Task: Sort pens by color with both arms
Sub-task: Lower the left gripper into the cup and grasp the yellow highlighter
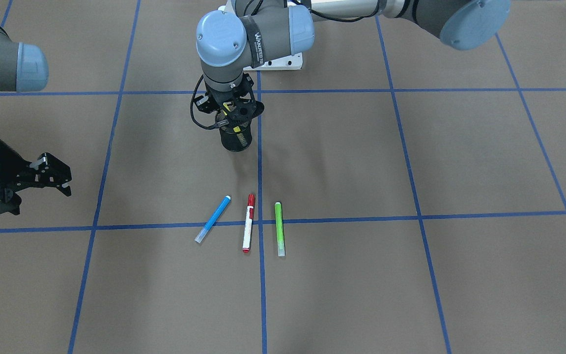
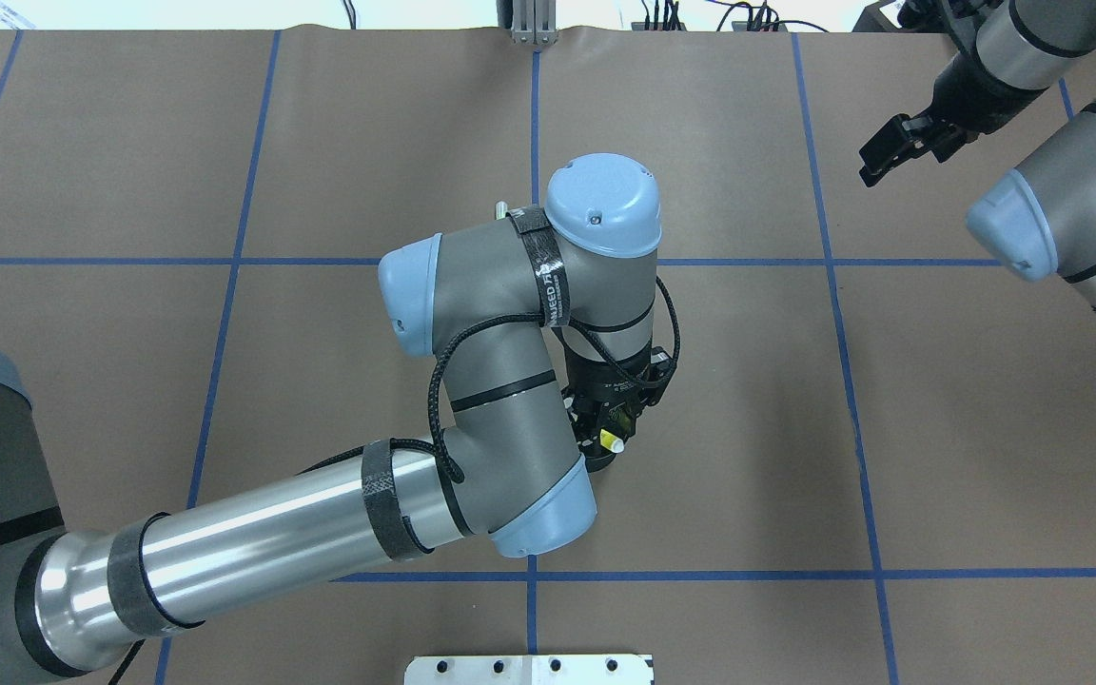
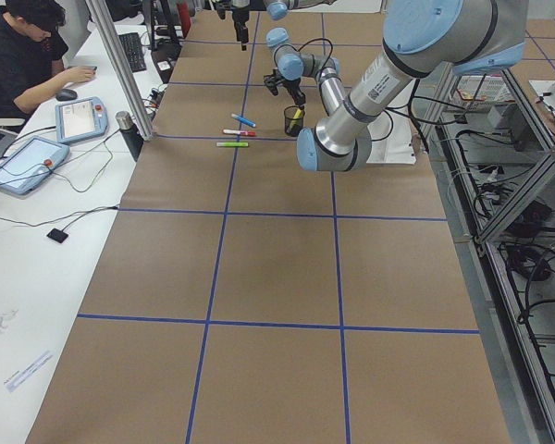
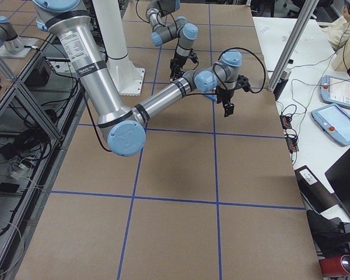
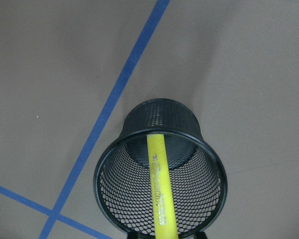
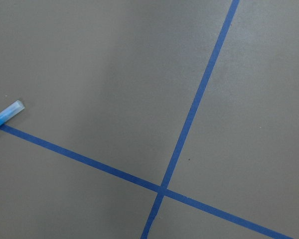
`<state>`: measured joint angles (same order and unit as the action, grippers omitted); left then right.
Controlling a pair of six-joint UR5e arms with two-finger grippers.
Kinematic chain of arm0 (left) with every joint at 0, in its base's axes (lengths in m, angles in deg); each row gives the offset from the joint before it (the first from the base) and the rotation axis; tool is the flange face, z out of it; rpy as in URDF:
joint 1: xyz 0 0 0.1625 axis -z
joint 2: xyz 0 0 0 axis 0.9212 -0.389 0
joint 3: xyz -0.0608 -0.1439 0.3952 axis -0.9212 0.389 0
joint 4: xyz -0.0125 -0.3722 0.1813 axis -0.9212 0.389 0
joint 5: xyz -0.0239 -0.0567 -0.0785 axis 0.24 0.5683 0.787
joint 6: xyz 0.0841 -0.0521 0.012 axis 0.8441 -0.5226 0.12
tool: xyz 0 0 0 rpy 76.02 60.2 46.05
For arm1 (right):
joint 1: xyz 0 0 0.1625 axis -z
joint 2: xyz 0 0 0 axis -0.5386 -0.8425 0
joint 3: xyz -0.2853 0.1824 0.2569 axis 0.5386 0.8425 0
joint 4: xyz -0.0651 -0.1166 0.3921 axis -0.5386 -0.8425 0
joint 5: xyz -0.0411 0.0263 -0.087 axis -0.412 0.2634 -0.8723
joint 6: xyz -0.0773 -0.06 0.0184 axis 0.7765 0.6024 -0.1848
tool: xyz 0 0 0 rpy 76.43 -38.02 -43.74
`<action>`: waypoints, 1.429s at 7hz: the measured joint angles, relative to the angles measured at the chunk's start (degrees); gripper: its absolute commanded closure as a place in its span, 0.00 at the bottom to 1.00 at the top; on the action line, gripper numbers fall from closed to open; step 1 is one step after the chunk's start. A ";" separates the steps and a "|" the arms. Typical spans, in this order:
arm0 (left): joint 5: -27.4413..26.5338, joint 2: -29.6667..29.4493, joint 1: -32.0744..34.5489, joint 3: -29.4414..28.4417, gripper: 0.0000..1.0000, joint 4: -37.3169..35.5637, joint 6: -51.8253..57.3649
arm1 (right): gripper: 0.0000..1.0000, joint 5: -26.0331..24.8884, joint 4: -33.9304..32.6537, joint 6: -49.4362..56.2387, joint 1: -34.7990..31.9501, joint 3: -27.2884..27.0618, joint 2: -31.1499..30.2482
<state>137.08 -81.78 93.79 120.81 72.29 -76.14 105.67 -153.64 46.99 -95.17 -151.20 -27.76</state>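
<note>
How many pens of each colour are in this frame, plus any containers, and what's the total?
blue pen: 1
red pen: 1
green pen: 1
yellow pen: 1, in the cup
cup: 1
Total: 5 things, 4 of them pens.

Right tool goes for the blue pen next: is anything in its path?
Nothing visible. Only bare brown paper lies between the right tool and the slim blue pen. The black mesh cup, with the left tool over it, stands off that line, nearer the robot.

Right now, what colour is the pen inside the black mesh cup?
Yellow. The pen in the mesh cup shows best in the left wrist-mounted view.
</note>
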 measured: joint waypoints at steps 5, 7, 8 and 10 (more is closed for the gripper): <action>0.00 0.23 -0.04 -0.02 0.57 0.06 0.02 | 0.01 0.00 0.08 0.00 0.04 0.12 -0.01; 0.00 0.21 -0.07 -0.02 0.59 0.12 0.03 | 0.01 0.00 0.03 0.02 0.01 0.12 -0.01; 0.00 0.23 -0.11 -0.02 0.59 0.12 0.03 | 0.01 0.00 0.01 0.04 0.00 0.15 -0.01; -0.06 0.25 -0.27 -0.18 0.59 0.72 0.05 | 0.01 0.00 0.04 0.03 -0.03 0.18 -0.01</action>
<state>137.02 -81.53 93.52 120.63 73.01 -76.09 105.67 -153.60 47.01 -95.20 -151.02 -27.76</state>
